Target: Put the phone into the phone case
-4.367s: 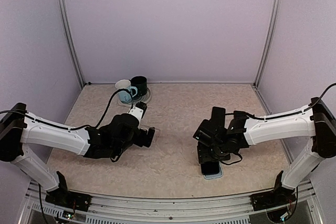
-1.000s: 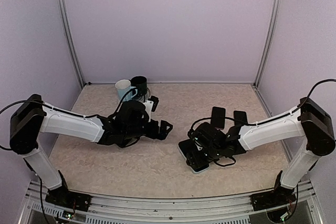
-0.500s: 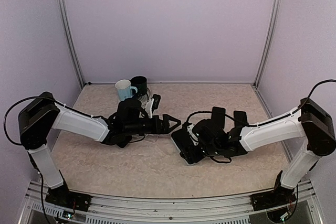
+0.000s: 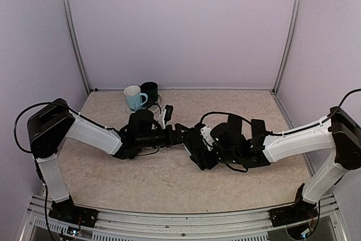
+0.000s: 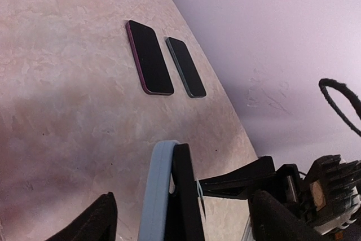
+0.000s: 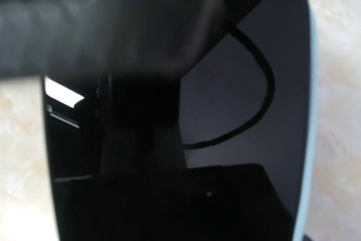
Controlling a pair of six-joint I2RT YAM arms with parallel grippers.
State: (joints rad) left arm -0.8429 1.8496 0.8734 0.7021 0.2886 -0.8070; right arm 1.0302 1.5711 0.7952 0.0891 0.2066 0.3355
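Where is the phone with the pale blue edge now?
Top view, table centre: the right gripper holds the phone, the open left gripper around it.

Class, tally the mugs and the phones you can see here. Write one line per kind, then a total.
Mugs: 2 (pale mug, dark mug)
Phones: 3 (two flat phones, one cased phone)
Total: 5

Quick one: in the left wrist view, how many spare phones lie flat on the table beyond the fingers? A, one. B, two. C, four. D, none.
B: a purple-edged phone and a teal-edged phone lie side by side, slightly apart, on the table.
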